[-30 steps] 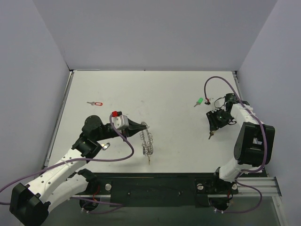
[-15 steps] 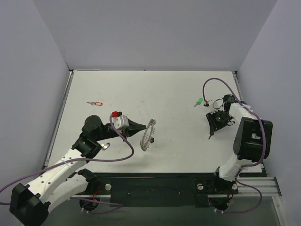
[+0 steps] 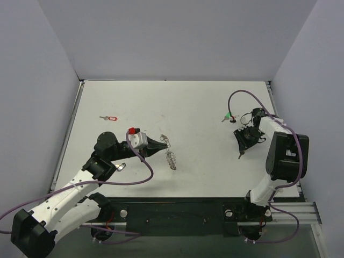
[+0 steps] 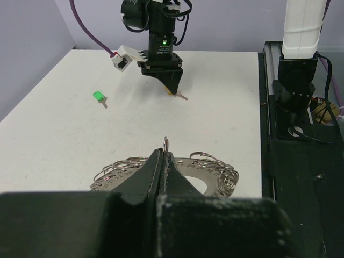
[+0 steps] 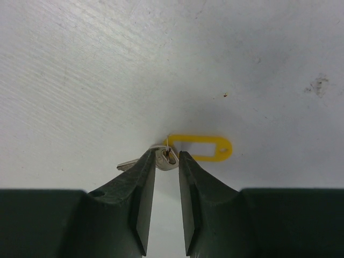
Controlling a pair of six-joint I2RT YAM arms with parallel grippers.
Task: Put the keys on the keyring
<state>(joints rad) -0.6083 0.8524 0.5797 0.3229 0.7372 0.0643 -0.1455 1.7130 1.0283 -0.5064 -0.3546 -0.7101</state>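
The keyring (image 4: pixel 207 171), a flat silver disc rimmed with small split rings, hangs at the tip of my left gripper (image 4: pixel 163 153), which is shut on its edge. From above, the keyring (image 3: pixel 171 156) stands on edge just past the left gripper (image 3: pixel 161 146). My right gripper (image 5: pixel 167 156) points down at the table. Its tips close on the head of a silver key (image 5: pixel 163 159) with a yellow tag (image 5: pixel 200 148). The right gripper (image 3: pixel 240 153) is at the table's right side. A green-tagged key (image 3: pixel 228 116) lies behind it. A red-tagged key (image 3: pixel 109 117) lies at the far left.
White table inside grey walls. A purple cable (image 3: pixel 236 99) loops over the right wrist near the green key. The right arm's base and a black rail (image 4: pixel 293 107) stand along the table's near edge.
The right jaws have narrowed around the yellow-tagged key's head. The keyring has swung and turned in the left gripper, which stayed shut.
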